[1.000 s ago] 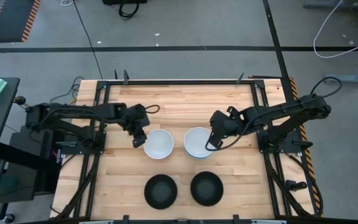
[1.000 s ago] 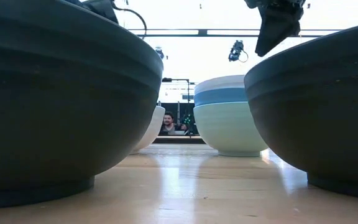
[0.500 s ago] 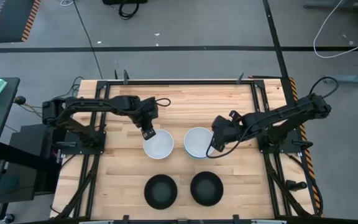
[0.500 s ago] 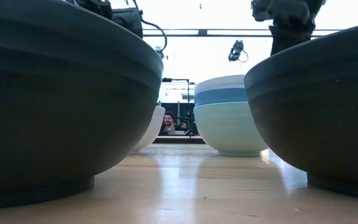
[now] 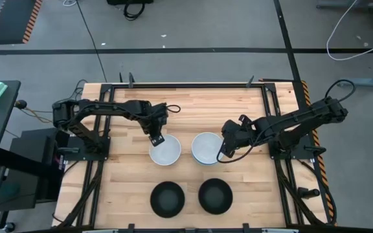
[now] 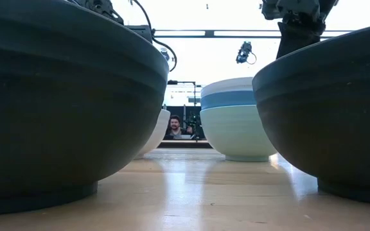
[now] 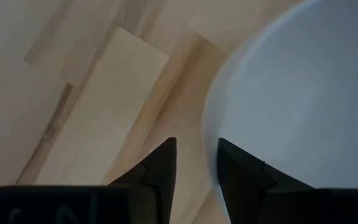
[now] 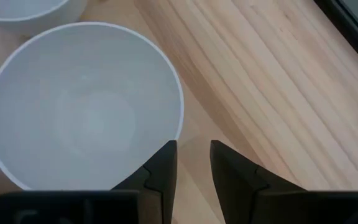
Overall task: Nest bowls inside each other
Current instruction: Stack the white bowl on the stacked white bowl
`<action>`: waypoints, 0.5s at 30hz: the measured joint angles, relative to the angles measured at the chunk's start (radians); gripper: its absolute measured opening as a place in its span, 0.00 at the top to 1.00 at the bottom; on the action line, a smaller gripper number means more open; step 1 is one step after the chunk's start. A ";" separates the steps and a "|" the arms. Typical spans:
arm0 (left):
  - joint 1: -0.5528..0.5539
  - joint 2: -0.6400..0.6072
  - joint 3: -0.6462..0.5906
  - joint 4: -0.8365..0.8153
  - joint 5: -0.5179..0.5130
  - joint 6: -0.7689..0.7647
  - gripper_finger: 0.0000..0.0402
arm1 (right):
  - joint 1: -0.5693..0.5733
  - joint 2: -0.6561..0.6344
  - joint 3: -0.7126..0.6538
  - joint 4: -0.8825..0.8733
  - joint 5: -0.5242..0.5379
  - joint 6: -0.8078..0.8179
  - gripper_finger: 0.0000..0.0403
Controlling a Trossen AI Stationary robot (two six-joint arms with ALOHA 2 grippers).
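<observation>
A single white bowl stands on its base at mid-table. To its right stands a stack of a white bowl in a blue one in a mint green one. Two black bowls stand near the near edge. My left gripper is open at the single white bowl's far-left rim, one finger over its inside and one outside. My right gripper is open just beyond the stack's right rim, its gap over bare table. My left gripper comes from above with its fingers astride the single white bowl's far-left rim. Whether either finger touches the rim, I cannot tell. The bowl stands on the table.
The two black bowls fill the foreground of the low view and hide most of the white bowl. Bare wood lies along the far part of the table. A person shows in the room behind.
My left gripper has swung from the white bowl's left side toward the far edge and right, ending over its far-left rim. My right gripper has shifted slightly toward the near edge, come down and straightened beside the stack. No bowl has moved.
</observation>
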 joint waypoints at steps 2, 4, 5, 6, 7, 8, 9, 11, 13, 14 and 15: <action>0.000 0.013 0.000 0.005 -0.003 0.000 0.71 | 0.000 0.000 0.000 0.006 0.000 0.000 0.74; 0.000 0.026 0.000 0.031 -0.006 0.001 0.72 | 0.000 0.000 0.000 0.006 0.000 -0.002 0.74; 0.000 0.032 0.000 0.033 -0.007 0.003 0.73 | 0.000 0.000 0.000 0.006 0.000 -0.003 0.74; 0.000 0.034 0.000 0.034 -0.008 0.006 0.74 | 0.000 0.000 0.000 0.007 0.000 -0.003 0.74; 0.000 0.034 0.000 0.042 -0.010 0.009 0.75 | 0.000 0.000 0.000 0.009 0.000 -0.005 0.74; 0.000 0.034 0.000 0.052 -0.011 0.011 0.76 | 0.000 0.000 0.000 0.009 -0.001 -0.008 0.74; 0.000 0.034 0.000 0.054 -0.011 0.011 0.77 | 0.000 0.000 0.000 0.009 -0.001 -0.010 0.74; 0.000 0.030 0.000 0.054 -0.012 0.011 0.80 | 0.000 0.000 0.000 0.012 -0.001 -0.011 0.74; 0.000 0.029 0.000 0.059 -0.012 0.011 0.85 | 0.000 0.000 0.000 0.014 0.000 -0.014 0.74; 0.000 0.029 0.000 0.056 -0.011 0.011 0.88 | 0.000 0.000 0.000 0.016 0.001 -0.017 0.74; 0.000 0.029 0.000 0.056 -0.011 0.011 0.91 | 0.000 0.000 0.000 0.016 0.002 -0.019 0.74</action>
